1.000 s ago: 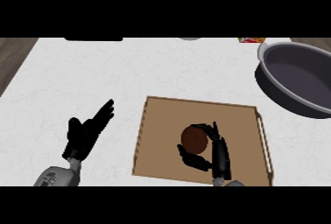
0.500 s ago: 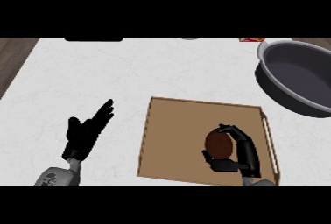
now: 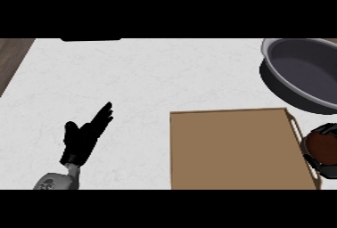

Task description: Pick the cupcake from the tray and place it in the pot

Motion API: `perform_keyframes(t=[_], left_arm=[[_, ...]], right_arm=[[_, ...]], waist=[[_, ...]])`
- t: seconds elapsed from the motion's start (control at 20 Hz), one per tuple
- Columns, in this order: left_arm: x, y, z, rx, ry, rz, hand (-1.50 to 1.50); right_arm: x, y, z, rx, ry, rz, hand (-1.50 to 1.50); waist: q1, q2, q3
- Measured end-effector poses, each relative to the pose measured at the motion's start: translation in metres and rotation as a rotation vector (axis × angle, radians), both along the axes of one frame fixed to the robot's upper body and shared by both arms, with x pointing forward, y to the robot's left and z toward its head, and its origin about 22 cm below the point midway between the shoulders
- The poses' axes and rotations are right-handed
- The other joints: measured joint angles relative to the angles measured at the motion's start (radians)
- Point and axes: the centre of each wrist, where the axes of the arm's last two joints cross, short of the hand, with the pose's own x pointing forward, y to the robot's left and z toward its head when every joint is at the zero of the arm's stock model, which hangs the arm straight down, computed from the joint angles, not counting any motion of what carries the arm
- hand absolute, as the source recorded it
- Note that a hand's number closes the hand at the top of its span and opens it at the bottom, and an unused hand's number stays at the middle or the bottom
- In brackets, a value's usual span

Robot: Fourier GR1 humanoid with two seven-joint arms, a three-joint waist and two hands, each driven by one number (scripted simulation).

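cupcake (image 3: 324, 146) enclosed by right robot hand (image 3: 320, 165), beside tray (image 3: 230, 151)

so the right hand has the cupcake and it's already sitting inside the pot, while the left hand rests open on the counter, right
Not quite. The head view shows the cupcake held in the right hand beside the right edge of the tray, below the pot, not inside it. The pot shows nothing in it. The rest holds: the left hand rests open over the counter.
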Motion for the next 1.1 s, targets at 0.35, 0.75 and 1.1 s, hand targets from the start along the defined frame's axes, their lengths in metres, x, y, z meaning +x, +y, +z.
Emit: perform_keyframes(t=[0.35,0.75,1.1], left_arm=[[0.002,-0.005,0.003,-0.006,-0.011,-0.031,0.0],[0.007,-0.011,0.005,-0.006,-0.018,-0.059,0.0],[0.014,-0.017,0.008,-0.005,-0.018,-0.087,0.0]], right_arm=[[-0.029,-0.106,0.068,-0.093,-0.072,-0.016,1.5],[-0.043,-0.153,0.118,-0.296,-0.128,-0.103,1.5],[-0.027,-0.165,0.155,-0.413,-0.155,-0.12,1.5]], waist=[[0.031,0.009,0.003],[0.056,0.01,0.002],[0.079,0.012,-0.001]])
